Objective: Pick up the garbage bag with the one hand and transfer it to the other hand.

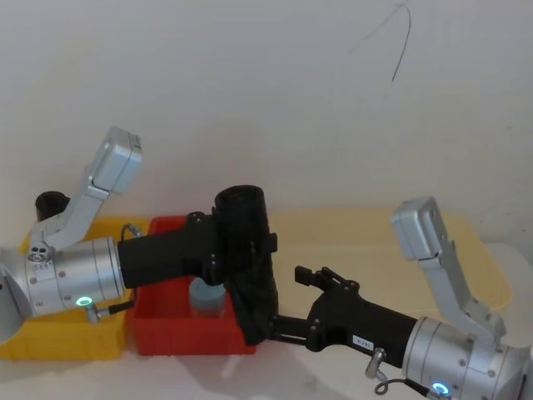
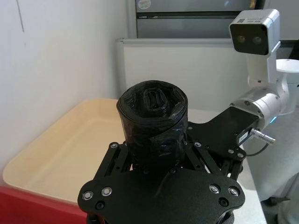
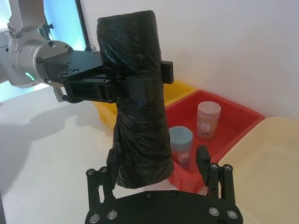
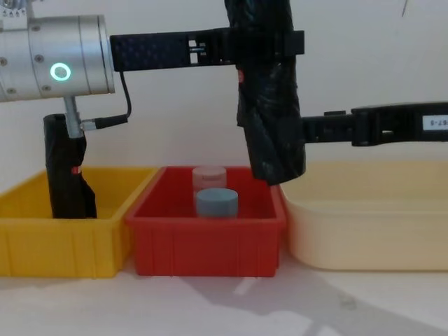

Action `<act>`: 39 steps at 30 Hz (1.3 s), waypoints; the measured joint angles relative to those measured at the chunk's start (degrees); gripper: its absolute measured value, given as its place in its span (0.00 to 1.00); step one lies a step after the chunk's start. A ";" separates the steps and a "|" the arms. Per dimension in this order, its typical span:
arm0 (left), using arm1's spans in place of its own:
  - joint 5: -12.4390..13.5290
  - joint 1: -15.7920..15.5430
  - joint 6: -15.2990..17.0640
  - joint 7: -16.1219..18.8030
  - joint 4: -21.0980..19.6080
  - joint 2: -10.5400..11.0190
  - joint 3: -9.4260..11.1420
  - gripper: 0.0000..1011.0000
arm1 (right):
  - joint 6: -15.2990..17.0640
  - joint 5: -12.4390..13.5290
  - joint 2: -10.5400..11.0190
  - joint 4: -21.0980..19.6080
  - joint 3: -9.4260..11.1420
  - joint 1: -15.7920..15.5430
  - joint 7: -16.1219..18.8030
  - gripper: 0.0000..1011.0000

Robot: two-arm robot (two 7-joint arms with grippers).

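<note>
The chest view shows the garbage bag from the side. It hangs clear of the surface, above the seam between the red bin and the cream tray, and its top is cut by the frame's edge. Its long axis is nearly upright, with the lower end leaning slightly toward the robot's right. That view also shows a second black roll standing in the yellow bin.

The left wrist view looks at a slant onto the roll's crinkled upper end. The right wrist view shows its whole length and two jars in the red bin behind it.

The left arm reaches in level from the robot's left, green ring lit, and the left end effector is clamped around the bag's upper half. The right arm extends level from the other side. The right end effector is spread wide around the bag's lower end, with one finger close against the film and the other standing apart from it.
</note>
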 joint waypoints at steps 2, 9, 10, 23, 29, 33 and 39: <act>-0.35 0.01 0.14 -0.33 -0.03 0.05 0.17 0.36 | 0.27 0.05 0.05 -0.18 -0.30 0.10 -0.02 0.99; -1.04 -0.06 0.38 -1.52 0.21 0.15 0.90 0.36 | 1.31 0.78 0.20 -0.93 -0.90 0.21 -0.06 0.99; -1.15 -0.11 0.41 -1.85 0.36 0.16 1.10 0.36 | 1.41 0.87 0.24 -1.03 -0.96 0.21 -0.06 0.99; -1.96 -0.86 0.50 -4.43 1.88 0.22 2.80 0.36 | 3.53 2.81 0.66 -2.53 -1.89 0.08 0.38 0.99; -2.25 -1.22 0.49 -5.36 2.41 0.23 3.50 0.36 | 5.03 3.96 0.60 -2.80 -2.48 0.17 0.43 0.99; -2.52 -1.42 0.48 -5.88 2.67 0.25 3.85 0.36 | 5.61 4.32 0.41 -2.70 -2.89 0.31 0.24 0.99; -2.77 -1.63 0.45 -6.33 2.92 0.26 4.16 0.36 | 6.16 4.65 0.11 -2.27 -3.45 0.58 -0.15 0.99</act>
